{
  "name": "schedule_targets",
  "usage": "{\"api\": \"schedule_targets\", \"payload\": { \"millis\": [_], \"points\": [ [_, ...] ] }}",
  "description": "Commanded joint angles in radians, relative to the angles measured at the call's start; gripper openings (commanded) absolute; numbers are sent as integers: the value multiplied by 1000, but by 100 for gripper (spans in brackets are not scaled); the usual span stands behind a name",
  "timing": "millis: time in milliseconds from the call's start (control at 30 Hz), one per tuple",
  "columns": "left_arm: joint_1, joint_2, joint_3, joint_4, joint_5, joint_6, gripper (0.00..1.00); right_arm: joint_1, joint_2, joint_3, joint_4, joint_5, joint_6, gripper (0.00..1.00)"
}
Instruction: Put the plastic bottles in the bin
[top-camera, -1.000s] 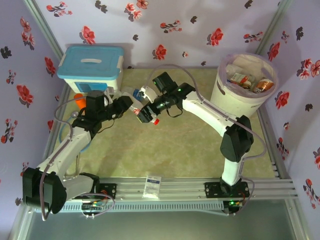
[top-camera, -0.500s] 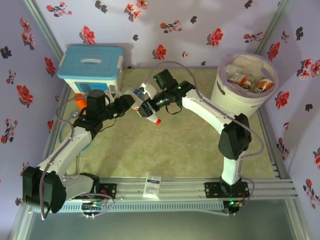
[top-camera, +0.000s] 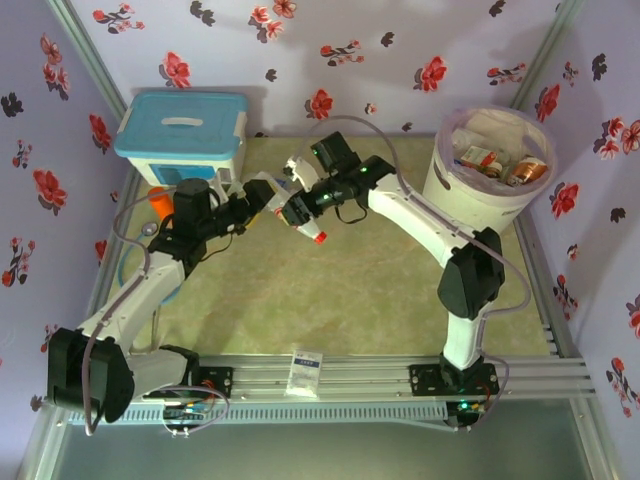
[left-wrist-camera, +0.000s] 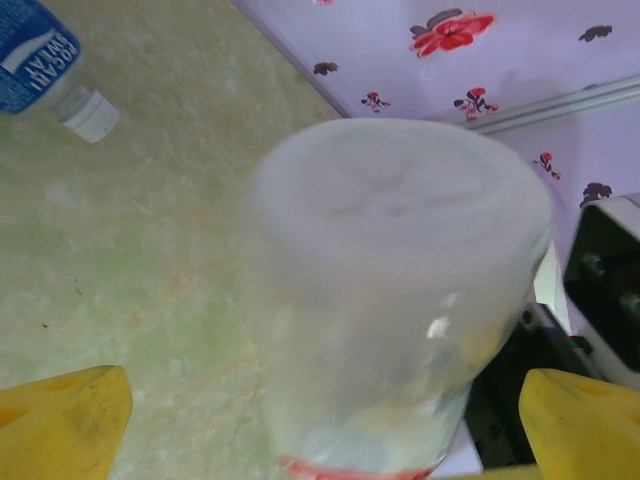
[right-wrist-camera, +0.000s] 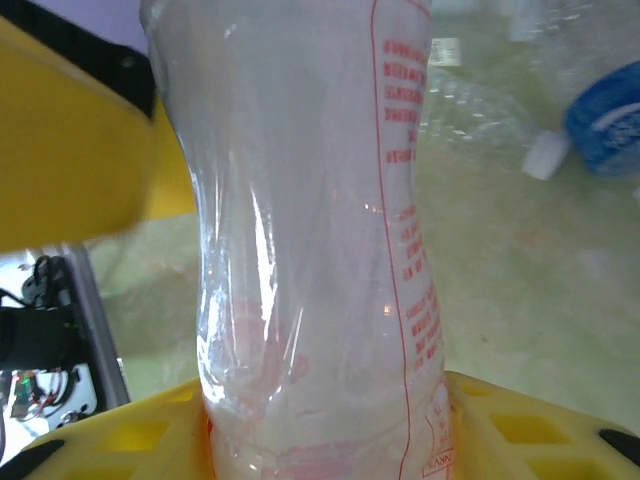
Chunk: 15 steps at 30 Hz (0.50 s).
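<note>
Right gripper (top-camera: 300, 212) is holding a clear bottle (right-wrist-camera: 320, 250) with red print.
Left gripper (top-camera: 263, 196) is standing wide open, the bottle's base between its jaws, apparently not touching; the bin (top-camera: 480, 200) is sitting well apart, right of both grippers.

A clear bottle (left-wrist-camera: 400, 290) sits between wide-apart yellow jaws.

A blue-lidded white box (top-camera: 182, 135) stands back left, an orange cylinder (top-camera: 158, 202) just beside it.
</note>
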Motion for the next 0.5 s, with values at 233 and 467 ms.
{"api": "schedule_targets", "payload": {
  "millis": [233,467],
  "points": [
    [38,-52,-22,-130,-79,156,99,-218,-255,234,-224,527,39,50],
    [35,-21,-35,-129,-94,185,97,-468,-360,279,-175,792,59,46]
  ]
}}
